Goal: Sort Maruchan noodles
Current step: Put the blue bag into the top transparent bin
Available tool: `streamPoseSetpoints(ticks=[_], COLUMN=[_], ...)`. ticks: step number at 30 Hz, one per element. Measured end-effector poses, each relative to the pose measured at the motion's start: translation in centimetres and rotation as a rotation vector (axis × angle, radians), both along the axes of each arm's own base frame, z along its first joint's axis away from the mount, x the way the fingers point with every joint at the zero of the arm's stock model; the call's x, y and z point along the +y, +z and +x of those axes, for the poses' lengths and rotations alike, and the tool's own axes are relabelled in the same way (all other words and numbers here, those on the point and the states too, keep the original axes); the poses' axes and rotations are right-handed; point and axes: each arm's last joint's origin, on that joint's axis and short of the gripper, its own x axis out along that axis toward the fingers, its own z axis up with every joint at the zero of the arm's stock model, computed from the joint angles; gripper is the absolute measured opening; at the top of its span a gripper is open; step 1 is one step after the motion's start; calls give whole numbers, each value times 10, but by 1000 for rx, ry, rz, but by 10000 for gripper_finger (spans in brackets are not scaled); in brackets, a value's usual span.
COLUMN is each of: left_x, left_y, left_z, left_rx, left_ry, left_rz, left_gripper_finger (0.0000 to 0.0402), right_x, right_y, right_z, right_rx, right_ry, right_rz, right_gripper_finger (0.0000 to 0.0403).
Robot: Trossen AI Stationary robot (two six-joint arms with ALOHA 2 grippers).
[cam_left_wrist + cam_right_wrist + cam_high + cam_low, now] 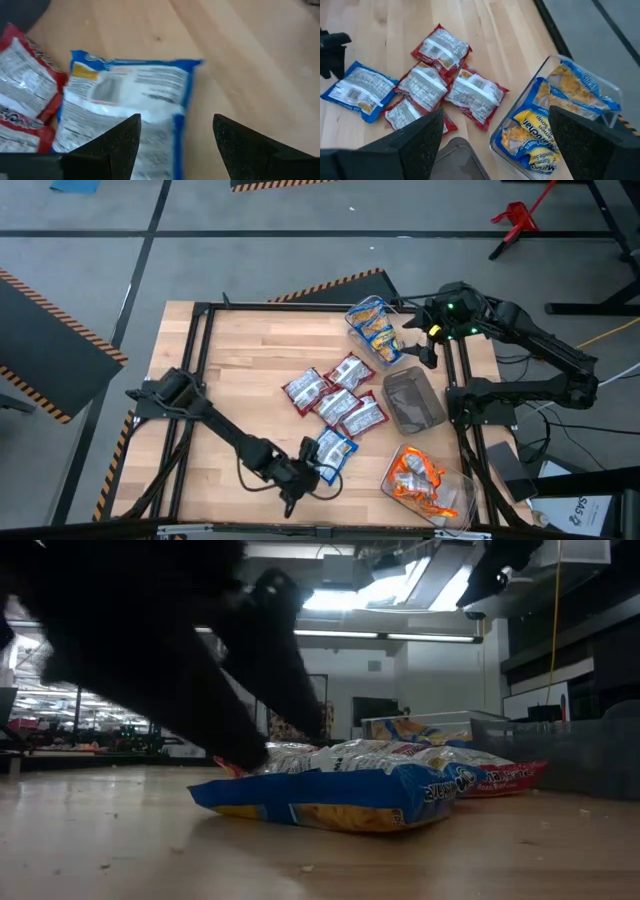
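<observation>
One blue-and-yellow noodle packet (335,447) (125,95) lies flat on the wood near the table's near edge. My left gripper (308,468) (176,137) is low at its near end, open, a finger on each side of the packet's edge. Several red-and-white packets (335,405) (440,85) lie in a loose cluster at mid-table. More blue packets (372,325) fill a clear tub (555,57) at the far right. Orange packets (418,478) sit in a clear tub at the near right. My right gripper (428,350) (495,145) hangs open above the far-right tub.
A dark grey tub (400,380) stands at the right edge between the two clear tubs. A black frame (200,370) runs around the tabletop. Bare wood lies on the table's left half (240,370). In the low view the left arm (150,650) darkens the left side.
</observation>
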Motion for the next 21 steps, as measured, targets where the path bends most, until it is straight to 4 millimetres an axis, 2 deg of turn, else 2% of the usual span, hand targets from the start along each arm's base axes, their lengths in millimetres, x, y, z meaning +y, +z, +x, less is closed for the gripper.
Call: streamPoseSetpoints(ticks=[8, 16, 21], left_x=[19, 21, 18], left_y=[-19, -34, -35], left_z=[15, 19, 16], left_rx=[34, 50, 43], left_ry=[56, 93, 105], left_rz=[18, 24, 45], left_gripper_finger=[243, 241, 214], right_x=[-1, -2, -2], right_y=[-26, -28, -27], right_z=[2, 2, 2], right_rx=[84, 93, 91], right_ry=[-7, -16, -16], right_rz=[37, 30, 29], right_gripper_finger=[344, 344, 344])
